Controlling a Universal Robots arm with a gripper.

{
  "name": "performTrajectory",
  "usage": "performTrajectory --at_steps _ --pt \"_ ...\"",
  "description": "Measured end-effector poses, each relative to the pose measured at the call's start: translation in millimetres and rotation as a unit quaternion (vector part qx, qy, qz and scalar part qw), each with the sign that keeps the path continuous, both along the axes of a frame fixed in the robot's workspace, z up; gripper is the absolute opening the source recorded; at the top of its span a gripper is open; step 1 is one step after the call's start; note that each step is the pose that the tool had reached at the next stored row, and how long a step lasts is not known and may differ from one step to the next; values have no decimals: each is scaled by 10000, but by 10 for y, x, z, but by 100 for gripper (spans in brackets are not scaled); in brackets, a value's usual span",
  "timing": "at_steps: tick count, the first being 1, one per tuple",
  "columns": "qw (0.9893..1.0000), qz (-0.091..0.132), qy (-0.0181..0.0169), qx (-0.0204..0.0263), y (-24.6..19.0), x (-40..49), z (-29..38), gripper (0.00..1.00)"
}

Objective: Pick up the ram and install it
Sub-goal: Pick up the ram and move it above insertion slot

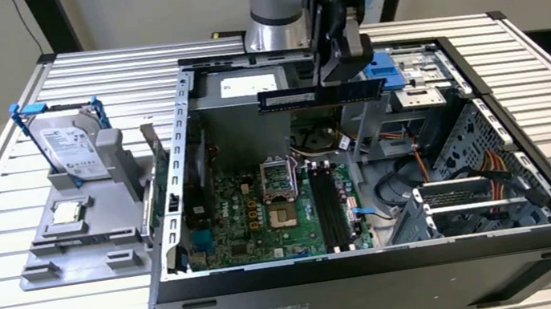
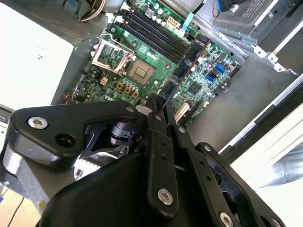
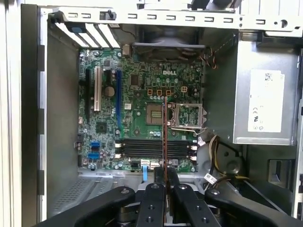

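My gripper (image 1: 341, 79) hangs over the back half of the open computer case (image 1: 378, 266) and is shut on the ram (image 1: 321, 94), a long dark blue-green stick held level above the motherboard (image 1: 251, 214). Both wrist views show the ram edge-on, running out from between the fingertips (image 3: 155, 189) over the board: ram (image 3: 164, 137), ram (image 2: 187, 66). The black memory slots (image 1: 329, 212) lie below, towards the case's front wall. They also appear as slots (image 3: 154, 148) and slots (image 2: 156, 33), and they look bare. The ram is well above them, touching nothing.
In the exterior view's left stands a grey fixture (image 1: 49, 271) with a silver hard drive in a blue frame (image 1: 69, 143) and a small square CPU chip (image 1: 67, 212). Inside the case are the open CPU socket (image 1: 276, 177), orange cables (image 1: 493, 164), a drive cage (image 1: 426, 76) and the power supply (image 3: 265, 99).
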State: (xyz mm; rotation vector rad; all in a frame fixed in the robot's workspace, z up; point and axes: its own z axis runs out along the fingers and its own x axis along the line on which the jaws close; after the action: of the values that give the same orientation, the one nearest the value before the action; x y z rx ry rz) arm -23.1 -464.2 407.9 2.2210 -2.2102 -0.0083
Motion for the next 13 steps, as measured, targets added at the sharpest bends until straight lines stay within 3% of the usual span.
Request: performTrajectory --at_steps 13 --pt "10000 -2 8 -1 5 64 -1 0"
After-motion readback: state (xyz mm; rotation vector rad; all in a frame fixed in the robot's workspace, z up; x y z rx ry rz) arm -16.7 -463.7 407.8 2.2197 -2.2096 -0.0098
